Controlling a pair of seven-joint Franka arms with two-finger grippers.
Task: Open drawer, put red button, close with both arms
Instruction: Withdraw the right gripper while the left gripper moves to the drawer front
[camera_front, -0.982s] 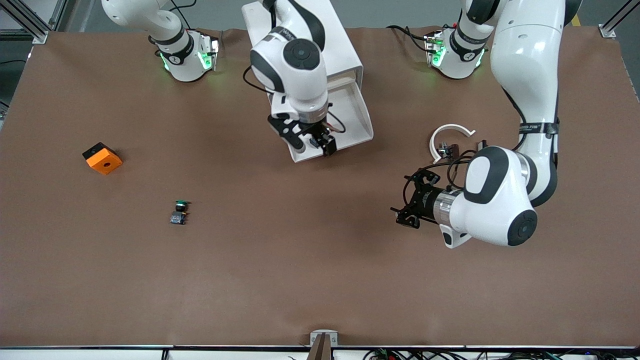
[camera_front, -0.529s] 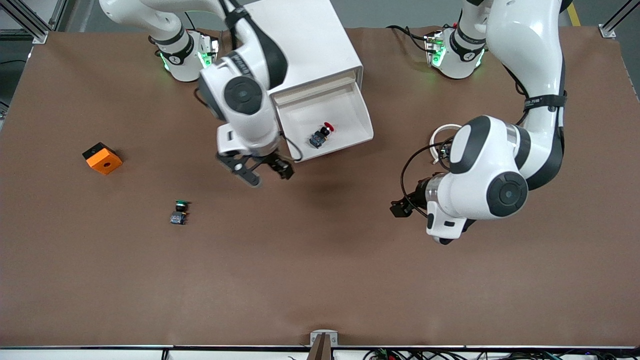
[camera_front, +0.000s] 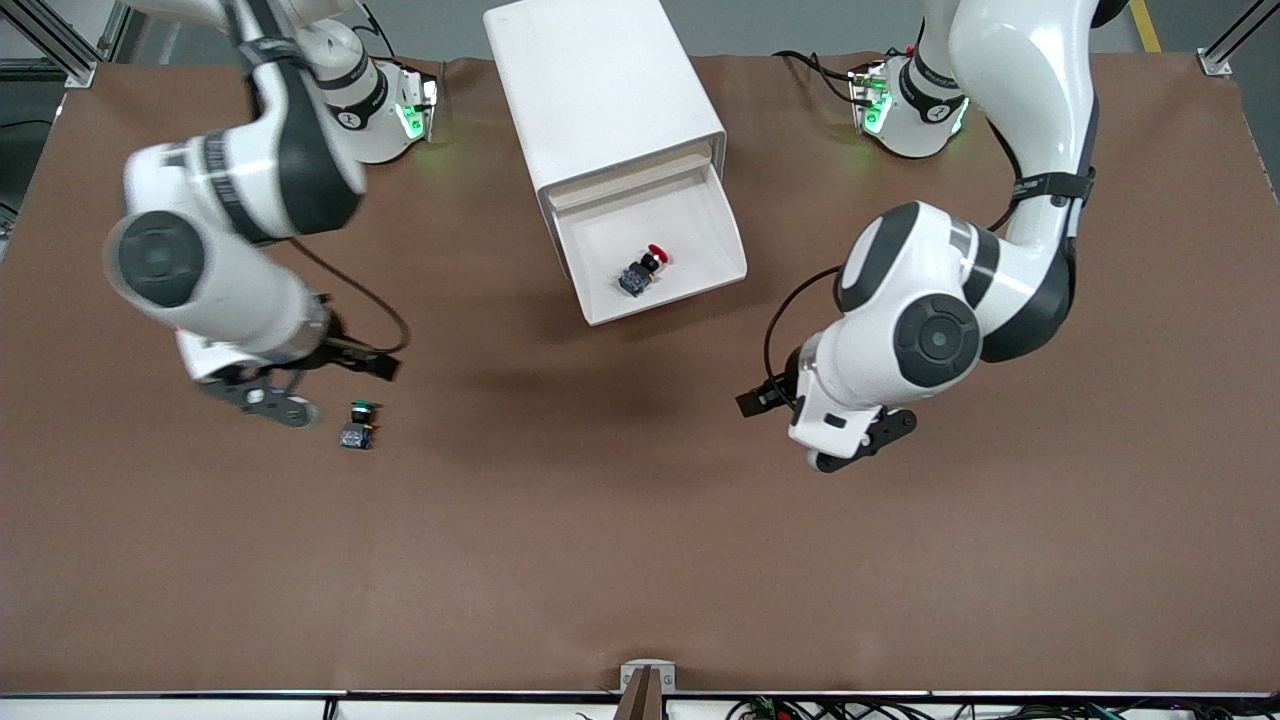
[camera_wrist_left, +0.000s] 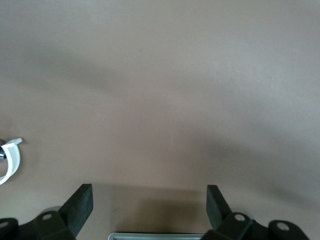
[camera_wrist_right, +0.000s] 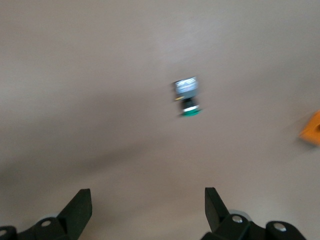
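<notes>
Lying on its side in the open drawer (camera_front: 690, 255), the red button (camera_front: 643, 271) is already where the task wants it, its red cap pointing toward the cabinet (camera_front: 600, 90) and its dark block body toward the drawer's cream front lip, so the step in hand is judged to be the last one: pushing the drawer shut with both arms. Neither hand is placed for that yet. The right hand (camera_front: 318, 392) hangs high over the tabletop (camera_front: 640, 560) toward the right arm's end, just beside the green button (camera_front: 357, 424), released and empty; its wrist view shows both fingers (camera_wrist_right: 80, 205) spread wide with nothing between them and the green button (camera_wrist_right: 187, 96) on the bare surface ahead, an orange block (camera_wrist_right: 311, 129) at the edge. The left hand (camera_front: 775, 392) hovers over the tabletop toward the left arm's end, nearer the front camera than the drawer and well apart from it, likewise released and empty, with a piece of a white ring (camera_wrist_left: 10, 160) just showing in its wrist view. The next move calls for bringing both hands round to the drawer's front lip, one toward each corner, and pressing evenly toward the cabinet so the tray slides straight instead of jamming; the button lies loose and may roll.
</notes>
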